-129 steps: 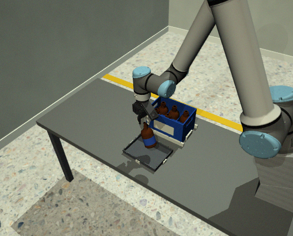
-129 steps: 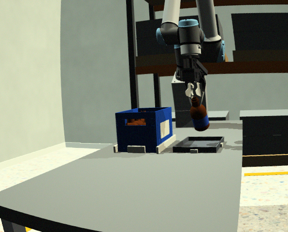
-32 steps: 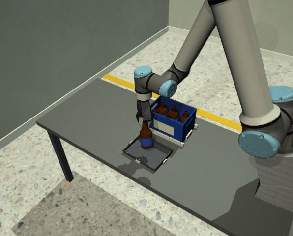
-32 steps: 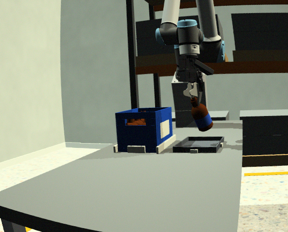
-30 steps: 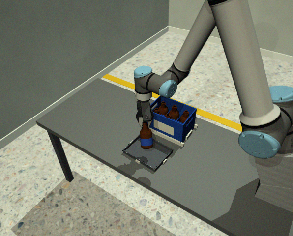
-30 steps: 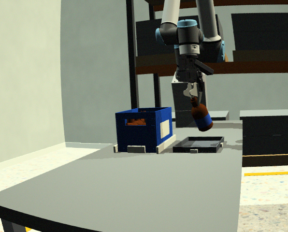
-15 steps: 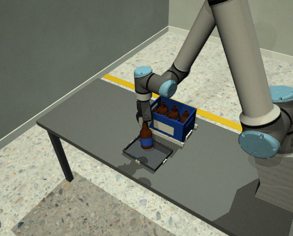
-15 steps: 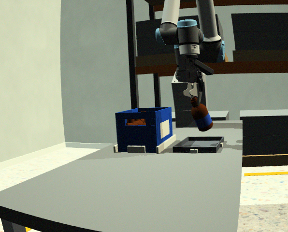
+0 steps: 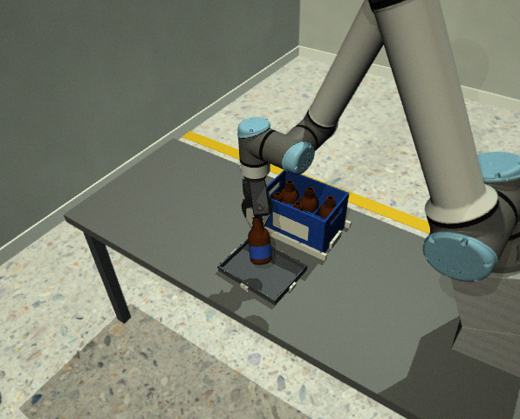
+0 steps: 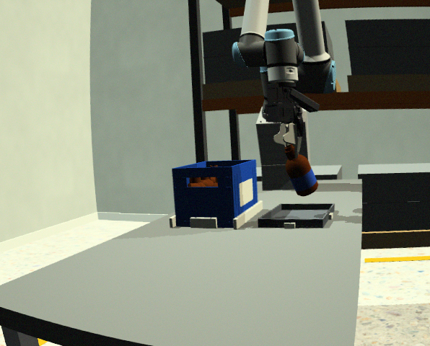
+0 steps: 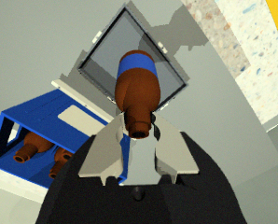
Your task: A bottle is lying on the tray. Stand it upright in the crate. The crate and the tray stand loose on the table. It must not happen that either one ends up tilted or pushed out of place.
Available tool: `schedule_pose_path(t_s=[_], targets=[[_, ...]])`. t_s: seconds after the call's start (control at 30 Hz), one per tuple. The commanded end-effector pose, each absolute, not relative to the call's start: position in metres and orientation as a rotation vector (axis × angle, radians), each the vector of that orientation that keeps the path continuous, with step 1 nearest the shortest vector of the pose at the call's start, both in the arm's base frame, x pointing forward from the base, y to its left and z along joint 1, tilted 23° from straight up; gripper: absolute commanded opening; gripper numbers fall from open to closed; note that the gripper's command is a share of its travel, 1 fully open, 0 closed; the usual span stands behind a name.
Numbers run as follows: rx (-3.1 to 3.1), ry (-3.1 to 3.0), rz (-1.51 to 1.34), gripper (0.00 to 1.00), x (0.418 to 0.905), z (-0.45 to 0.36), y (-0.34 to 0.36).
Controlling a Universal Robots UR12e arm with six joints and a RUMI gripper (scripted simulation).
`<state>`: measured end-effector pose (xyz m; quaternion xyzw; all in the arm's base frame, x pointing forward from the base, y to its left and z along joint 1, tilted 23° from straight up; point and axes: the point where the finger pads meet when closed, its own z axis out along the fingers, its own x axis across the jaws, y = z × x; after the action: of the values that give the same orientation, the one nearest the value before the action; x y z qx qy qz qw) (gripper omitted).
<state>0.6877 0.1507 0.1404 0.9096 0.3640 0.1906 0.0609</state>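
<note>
Five bottles (image 9: pixel 309 199) fill the crate (image 9: pixel 306 227) beside the gripper-held (image 10: pixel 290 143) bottle (image 10: pixel 301 174).

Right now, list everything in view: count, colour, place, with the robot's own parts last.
Table: one, dark grey, on a speckled floor.
Crate: one, blue with a pale label, on the table beside the tray.
Bottles in crate: at least four, brown, upright.
Tray: one, black, on the table, nothing lying in it.
Bottle: one, brown with a blue band, hanging tilted above the tray.
Shelf rack: one, dark, behind the table.
Arm: one, grey with blue caps.
End effector: one, shut on the bottle's neck.
</note>
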Motion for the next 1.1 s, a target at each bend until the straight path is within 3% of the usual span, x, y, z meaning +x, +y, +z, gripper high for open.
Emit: schedule_pose_path(t_s=[0.0, 1.07], targets=[[2.751, 1.101, 0.579, 0.00, 0.6881, 0.1412, 0.1508], [2.916, 0.745, 0.607, 0.00, 0.6881, 0.1412, 0.1508]])
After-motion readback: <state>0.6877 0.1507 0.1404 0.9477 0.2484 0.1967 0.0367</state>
